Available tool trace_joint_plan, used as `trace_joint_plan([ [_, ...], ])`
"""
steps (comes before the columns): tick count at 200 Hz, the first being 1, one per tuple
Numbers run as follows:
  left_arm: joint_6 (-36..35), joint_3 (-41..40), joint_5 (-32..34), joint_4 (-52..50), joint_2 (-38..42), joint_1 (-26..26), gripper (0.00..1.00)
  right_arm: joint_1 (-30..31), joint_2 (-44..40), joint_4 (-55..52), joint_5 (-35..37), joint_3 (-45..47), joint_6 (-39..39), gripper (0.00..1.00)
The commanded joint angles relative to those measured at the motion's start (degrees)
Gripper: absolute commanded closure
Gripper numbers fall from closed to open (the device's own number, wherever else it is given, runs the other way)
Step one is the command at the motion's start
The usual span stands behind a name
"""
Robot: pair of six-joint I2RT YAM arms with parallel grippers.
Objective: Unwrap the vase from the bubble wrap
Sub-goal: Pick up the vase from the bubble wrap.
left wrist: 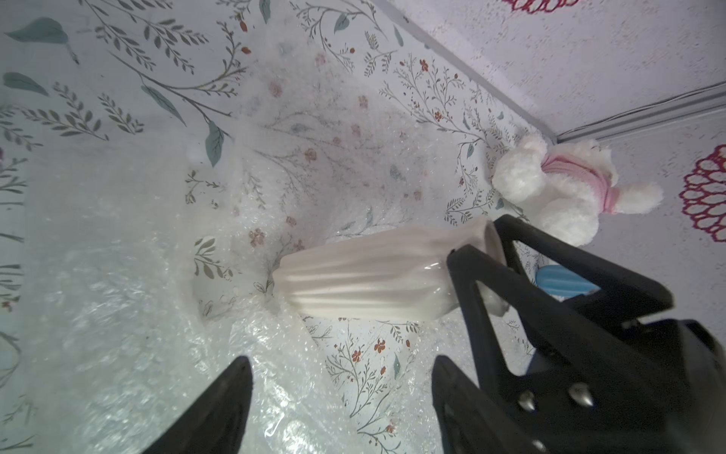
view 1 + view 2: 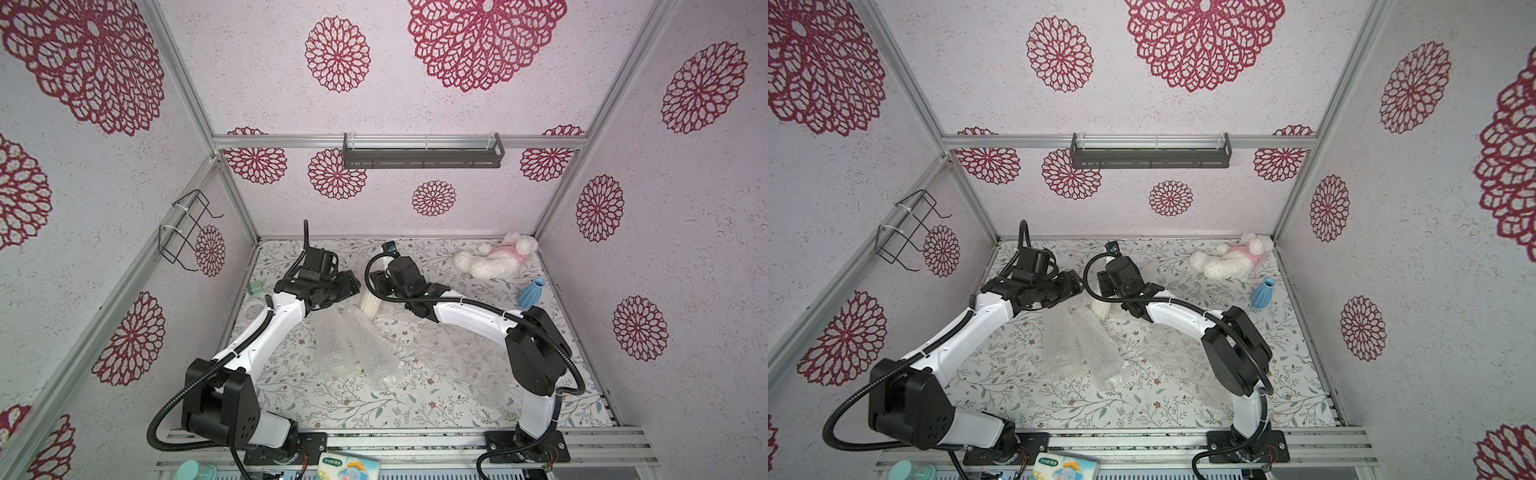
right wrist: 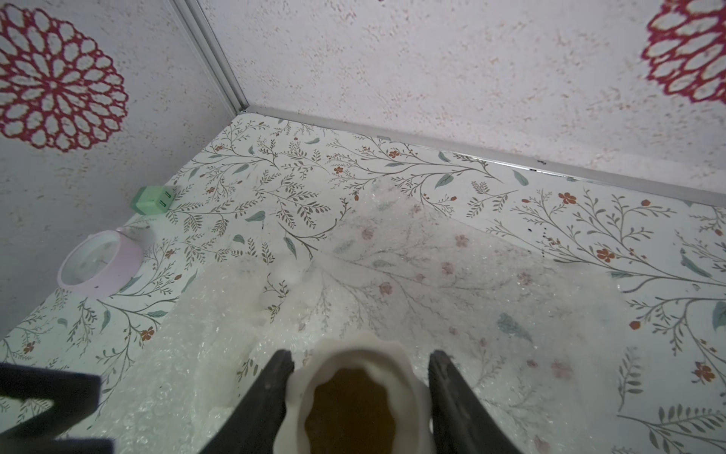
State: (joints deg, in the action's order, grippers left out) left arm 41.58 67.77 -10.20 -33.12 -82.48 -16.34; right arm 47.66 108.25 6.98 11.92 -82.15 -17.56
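Observation:
A white ribbed vase (image 2: 370,306) (image 2: 1101,308) is held bare and tilted in the air over the far edge of the crumpled clear bubble wrap (image 2: 357,353) (image 2: 1084,349), which lies spread over the middle of the floral table. My right gripper (image 3: 359,355) reaches in from the right, shut on the vase's neck, its mouth (image 3: 353,397) between the two fingers. The left wrist view shows the vase body (image 1: 365,283) free of wrap, its base in the air above the sheet (image 1: 118,295). My left gripper (image 1: 341,377) hovers open just left of the vase, above the wrap, with nothing between its fingers.
A blue vase (image 2: 531,293) and a white plush toy (image 2: 494,259) sit at the far right. A green cube (image 3: 154,200) and a pink round clock (image 3: 98,261) sit by the left wall. Walls close in on three sides.

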Motion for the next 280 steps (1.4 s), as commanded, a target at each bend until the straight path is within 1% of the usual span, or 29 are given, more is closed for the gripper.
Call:
trace_joint_plan([
  [1,-0.9,0.1,0.6,-2.7,2.3,1.8,0.25,1.4,0.2,5.3,-0.1,-3.6,-0.6,0.62],
  [49,-2.4,-0.5,-0.7,-4.7,4.8,5.5,0.24,3.3,0.0,-0.7,4.3,-7.4,4.6,0.62],
  [93,-3.8,-0.6,-2.2,-5.2,5.7,8.1,0.24,4.9,1.3,-9.2,8.6,-13.3,9.4,0.62],
  [112,-4.0,-0.5,-2.8,-5.2,5.7,8.5,0.24,5.3,2.9,-12.1,9.4,-15.8,10.0,0.62],
  [140,-4.4,-0.6,-3.7,-5.1,5.5,9.0,0.24,5.9,4.9,-12.3,9.5,-16.8,9.9,0.62],
  [170,-4.6,-1.2,-4.2,-4.7,5.4,9.6,0.24,6.2,6.2,-10.1,9.4,-15.9,9.7,0.61],
  [203,-4.7,-1.4,-5.7,-3.9,5.0,10.1,0.24,6.4,6.3,-5.8,8.2,-13.3,8.8,0.58],
  [239,-4.6,-2.0,-6.8,-3.3,4.8,10.6,0.24,6.4,6.1,-0.2,6.1,-10.6,7.6,0.47],
  [280,-4.6,-2.6,-7.3,-2.9,5.1,10.9,0.24,5.9,5.8,6.7,4.2,-8.2,5.2,0.40],
])
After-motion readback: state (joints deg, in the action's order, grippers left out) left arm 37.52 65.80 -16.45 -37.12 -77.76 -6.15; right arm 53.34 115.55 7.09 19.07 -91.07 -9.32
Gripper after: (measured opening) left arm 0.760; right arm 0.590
